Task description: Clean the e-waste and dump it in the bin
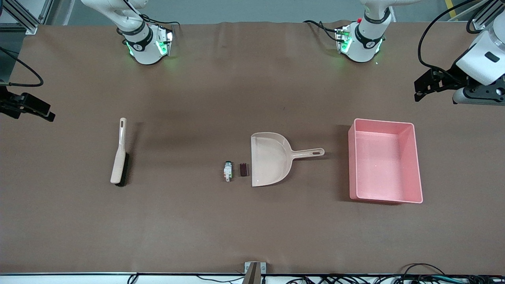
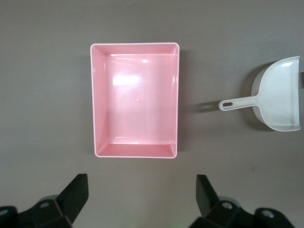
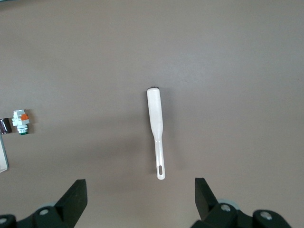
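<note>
- Bin [image 1: 384, 161] sat right of frame centre, empty, well apart from the rest.
- Dustpan [image 1: 271, 158] lay mid-frame, handle pointing at the bin, mouth facing the e-waste.
- Brush [image 1: 119, 157] lay left of centre, untouched.
- E-waste: white piece [image 1: 227, 170] and maroon block [image 1: 244, 169] just beside the pan's mouth, lower centre.
- Left gripper [image 2: 137, 199] hung at right edge, wide open, empty; right gripper [image 3: 137, 199] at left edge, same.
- Risk: tiny pieces likely skid past the lip if the pan shifts during sweeping.
- Only the left wrist view showed the bin's whole floor; only the right wrist view showed the brush from straight above.
</note>
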Available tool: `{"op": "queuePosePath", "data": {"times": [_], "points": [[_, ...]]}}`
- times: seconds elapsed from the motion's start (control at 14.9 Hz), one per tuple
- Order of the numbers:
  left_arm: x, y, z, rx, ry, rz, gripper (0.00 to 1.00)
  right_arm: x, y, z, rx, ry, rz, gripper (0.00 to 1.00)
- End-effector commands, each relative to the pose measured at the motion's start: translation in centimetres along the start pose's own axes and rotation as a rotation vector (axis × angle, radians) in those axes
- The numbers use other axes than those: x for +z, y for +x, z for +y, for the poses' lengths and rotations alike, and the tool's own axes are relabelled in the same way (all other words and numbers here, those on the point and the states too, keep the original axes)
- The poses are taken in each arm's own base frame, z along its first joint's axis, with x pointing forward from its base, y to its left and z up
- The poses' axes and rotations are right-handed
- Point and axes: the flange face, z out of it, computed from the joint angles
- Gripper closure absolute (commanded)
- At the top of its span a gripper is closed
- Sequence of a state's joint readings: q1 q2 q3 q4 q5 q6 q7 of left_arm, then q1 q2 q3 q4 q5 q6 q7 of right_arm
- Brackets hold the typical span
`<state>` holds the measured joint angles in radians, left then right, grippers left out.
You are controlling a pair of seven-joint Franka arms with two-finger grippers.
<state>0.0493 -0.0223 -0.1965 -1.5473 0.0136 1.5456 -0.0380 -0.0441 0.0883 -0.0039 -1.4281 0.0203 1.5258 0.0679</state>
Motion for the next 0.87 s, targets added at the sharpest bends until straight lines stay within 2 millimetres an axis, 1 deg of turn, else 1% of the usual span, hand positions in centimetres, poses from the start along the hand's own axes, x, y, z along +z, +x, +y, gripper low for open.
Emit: {"op": "queuePosePath", "data": {"times": [0.0,0.2,0.27,0.33,0.4,0.47,0.54,0.6,0.67,0.74,0.8], "points": [[-0.9,-0.2,0.1,-0.015,-0.007,0.014,0.0,-0.3,-0.4,0.3,0.016,0.006,-0.004,0.0],[-0.7,0.1,0.0,-0.022,0.0,0.013,0.0,-0.3,-0.2,0.7,0.023,0.008,0.006,0.0],[-0.3,0.3,0.3,-0.014,0.004,0.008,0.0,-0.1,0.0,1.1,0.029,0.009,0.006,0.0],[0.8,1.1,1.1,0.001,-0.002,-0.006,0.0,0.1,0.4,1.8,0.043,0.015,0.013,0.0],[2.1,2.3,1.8,0.009,-0.023,0.004,0.0,0.3,0.6,1.6,0.039,0.016,0.019,0.0],[3.6,3.2,3.5,0.04,-0.039,0.019,0.0,0.3,0.5,1.4,0.037,0.016,0.013,0.0],[5.4,4.2,5.7,0.081,-0.044,0.012,0.0,1.2,0.6,1.4,0.038,0.013,-0.008,0.0],[7.1,4.9,8.1,0.126,-0.049,0.005,0.0,3.0,1.1,1.6,0.038,0.011,-0.049,0.0],[8.4,5.4,10.8,0.168,-0.049,0.016,0.0,4.0,1.4,1.7,0.034,-0.005,-0.077,0.0],[9.7,5.7,13.2,0.21,-0.042,0.023,0.0,5.6,2.1,1.8,0.027,-0.006,-0.104,0.0],[11.9,6.1,15.6,0.254,-0.036,0.007,0.0,7.9,3.0,1.8,0.031,-0.006,-0.142,0.0]]}}
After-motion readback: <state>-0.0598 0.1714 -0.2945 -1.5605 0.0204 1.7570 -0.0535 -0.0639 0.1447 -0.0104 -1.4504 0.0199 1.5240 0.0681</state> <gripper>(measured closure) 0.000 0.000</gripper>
